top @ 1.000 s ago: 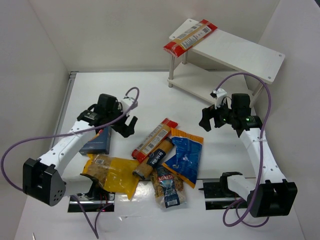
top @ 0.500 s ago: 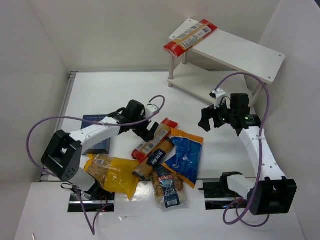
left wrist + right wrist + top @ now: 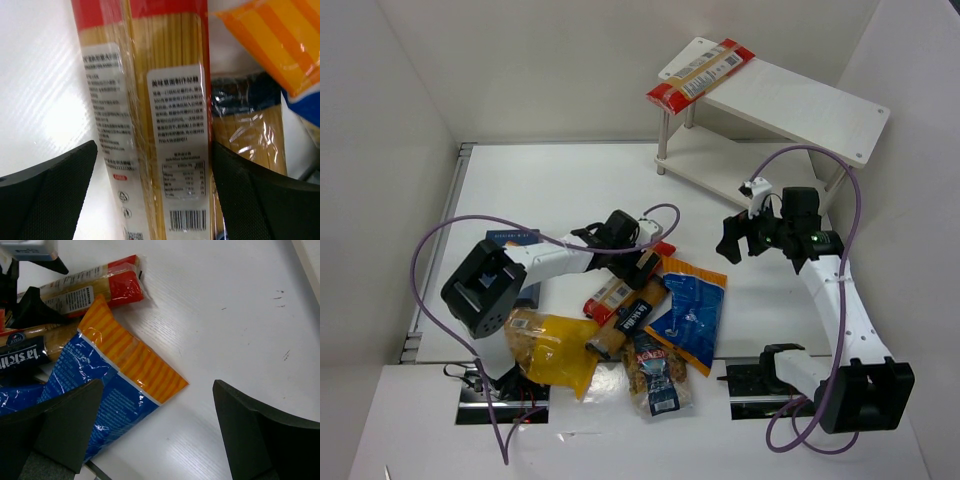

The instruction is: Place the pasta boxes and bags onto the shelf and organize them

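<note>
Left hand [image 3: 642,265]: you have it spread wide and low over the spaghetti bag [image 3: 170,125], with one finger [image 3: 50,190] along each long side. It grips nothing. You cannot tell whether the fingers touch the wrapper.
Spaghetti bag: it lies flat on the bench [image 3: 550,190] near the middle, running from 7 to 1 o'clock with its white labels facing up. Its red end points at 1 o'clock.
Right hand [image 3: 742,240]: it hangs at 3 o'clock, wide open and holding nothing. Its camera looks down on bare bench and the striped end of the blue bag [image 3: 110,375].
Shelf [image 3: 800,105]: it stands at 1 o'clock, by the far right corner.
Second spaghetti bag [image 3: 700,72]: it lies across the left end of the shelf's top board, with a red end hanging over the edge.
Brown pack [image 3: 630,320]: it lies just beside the spaghetti bag on its 5 o'clock side, parallel to it and touching it.
Blue bag: it sits at 4 o'clock from the left hand, its orange striped end nearest the spaghetti bag's red end.
Yellow bag [image 3: 555,350]: it is at 7 o'clock, close to the left arm's base.
Clear bag [image 3: 660,375]: it is at 6 o'clock, at the near end of the pile.
Blue box [image 3: 515,240]: it is at 9 o'clock, mostly hidden behind your left arm.
</note>
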Controlling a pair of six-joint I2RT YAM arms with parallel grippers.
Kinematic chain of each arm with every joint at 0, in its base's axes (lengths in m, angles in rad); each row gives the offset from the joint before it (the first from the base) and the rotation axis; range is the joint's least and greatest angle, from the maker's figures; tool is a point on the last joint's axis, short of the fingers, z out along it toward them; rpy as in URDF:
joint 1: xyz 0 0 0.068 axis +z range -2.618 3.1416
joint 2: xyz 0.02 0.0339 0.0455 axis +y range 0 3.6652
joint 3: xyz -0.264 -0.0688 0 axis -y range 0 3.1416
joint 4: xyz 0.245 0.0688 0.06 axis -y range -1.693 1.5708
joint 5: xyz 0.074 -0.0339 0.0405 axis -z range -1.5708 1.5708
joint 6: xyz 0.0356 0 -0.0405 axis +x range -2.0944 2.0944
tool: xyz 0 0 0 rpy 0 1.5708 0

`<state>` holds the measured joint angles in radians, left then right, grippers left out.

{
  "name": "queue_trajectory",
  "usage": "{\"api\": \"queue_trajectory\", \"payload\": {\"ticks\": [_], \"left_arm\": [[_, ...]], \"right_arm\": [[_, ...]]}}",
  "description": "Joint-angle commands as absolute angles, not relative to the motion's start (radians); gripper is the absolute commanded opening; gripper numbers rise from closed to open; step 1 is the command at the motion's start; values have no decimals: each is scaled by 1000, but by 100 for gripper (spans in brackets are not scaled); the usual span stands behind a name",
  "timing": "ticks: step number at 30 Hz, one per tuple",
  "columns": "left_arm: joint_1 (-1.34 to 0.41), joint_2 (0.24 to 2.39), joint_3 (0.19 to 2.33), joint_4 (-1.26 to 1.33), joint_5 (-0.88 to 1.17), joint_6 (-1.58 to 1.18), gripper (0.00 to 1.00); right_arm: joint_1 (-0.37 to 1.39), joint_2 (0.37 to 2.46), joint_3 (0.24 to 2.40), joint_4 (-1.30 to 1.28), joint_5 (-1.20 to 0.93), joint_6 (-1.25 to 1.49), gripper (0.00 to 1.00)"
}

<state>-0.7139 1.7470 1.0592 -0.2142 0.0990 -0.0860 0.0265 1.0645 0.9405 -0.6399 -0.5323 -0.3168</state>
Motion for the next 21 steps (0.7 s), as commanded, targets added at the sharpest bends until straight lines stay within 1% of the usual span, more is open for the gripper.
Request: {"api": "queue_trajectory", "payload": {"ticks": [1, 4, 7, 10, 11, 14, 16, 17, 18, 19, 21], "left_arm": [[-719, 1815, 1092, -193, 37, -89, 99], [-729, 1871, 1108, -219, 12, -89, 96], [-729, 1917, 1132, -244, 0, -89, 91], [-729, 1954, 1156, -279, -20, -101, 90], [-729, 1971, 1170, -291, -34, -101, 85], [-729, 2005, 1198, -310, -44, -110, 78], [-729, 2020, 1210, -321, -44, -110, 56], [-729, 2037, 1210, -331, -44, -110, 35], [-729, 2046, 1224, -347, -44, -123, 7], [-729, 2055, 1238, -347, -57, -123, 0], [-729, 2046, 1238, -357, -66, -132, 0]], "right_arm": [[35, 1016, 962, -640, -561, -342, 99], [35, 993, 953, -640, -561, -342, 99], [35, 983, 953, -640, -571, -342, 99], [35, 974, 943, -640, -580, -342, 99], [35, 974, 943, -640, -580, -351, 99], [35, 974, 943, -640, -589, -351, 99], [35, 974, 943, -640, -589, -351, 99], [35, 974, 943, -640, -589, -351, 99], [35, 974, 943, -640, -589, -351, 99], [35, 974, 943, -640, -589, -351, 99], [35, 965, 943, -640, -589, -351, 99]]}}
